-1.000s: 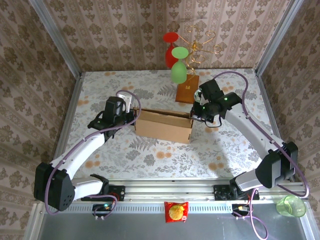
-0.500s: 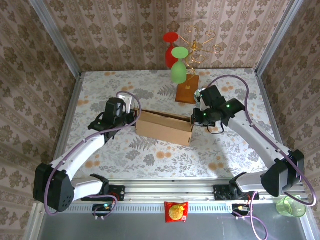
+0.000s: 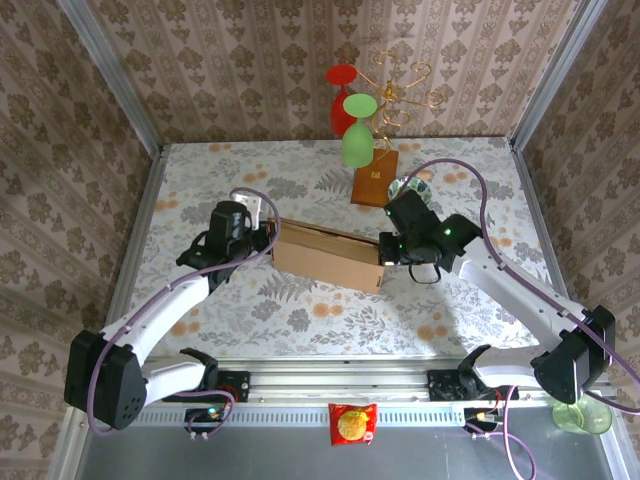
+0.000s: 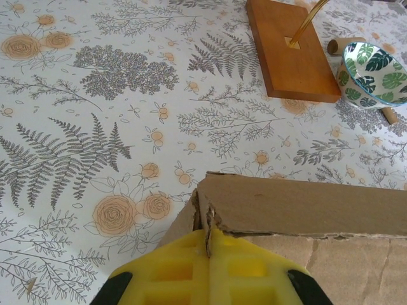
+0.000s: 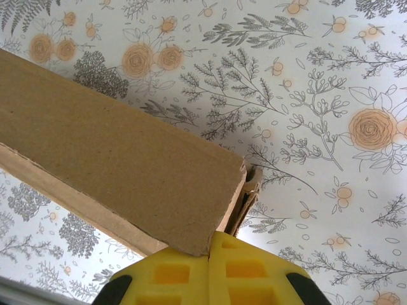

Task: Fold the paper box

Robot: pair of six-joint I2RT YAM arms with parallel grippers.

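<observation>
The paper box (image 3: pixel 328 255) sits in the middle of the flower-printed table (image 3: pixel 200 180), its walls already raised into a shallow trough that runs left to right, with the right end a little nearer than the left. Each arm takes one short end. The left gripper (image 3: pixel 262 240) is pinched closed on the left end wall, and in the left wrist view its yellow pads (image 4: pixel 184 273) meet with the torn edge of the cardboard (image 4: pixel 305 216) caught in the seam between them. The right gripper (image 3: pixel 385 250) is likewise clamped on the right end, and its own camera has the corner of the box wall (image 5: pixel 121 171) running down into the line where its pads (image 5: pixel 245 270) close. Holding both ends at once probably serves to keep the creased walls upright and square, since loose corrugated flaps tend to spring back, and to steady the box for tucking the end flaps. The far side is crowded: the wooden base (image 3: pixel 372 186) of the wire glass stand and a leaf-patterned bowl (image 3: pixel 410 187) stand just beyond the right end, so moves there want care.
</observation>
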